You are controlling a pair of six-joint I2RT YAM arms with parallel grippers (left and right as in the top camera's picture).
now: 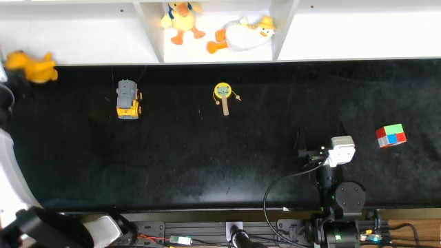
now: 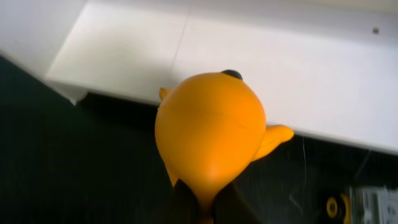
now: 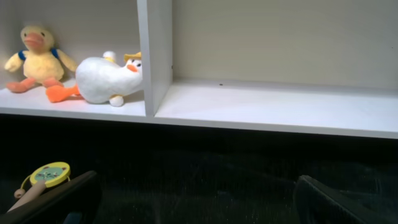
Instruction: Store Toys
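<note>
Shelf (image 1: 344,41): white, divided into compartments, stood along the far edge of the black table (image 1: 207,165).
Left gripper (image 2: 204,202): closed on the orange plush toy (image 2: 210,134), held at the front edge of the shelf's left compartment.
Right gripper (image 3: 199,196): fingers spread wide, facing the shelf's right compartment, well short of it.
White duck plush (image 1: 241,36), yellow duck plush (image 1: 182,19): side by side in the shelf's middle compartment.
Toy truck (image 1: 127,99), colour cube (image 1: 391,136), rattle drum (image 1: 223,95): on the table before the shelf, well apart.
</note>
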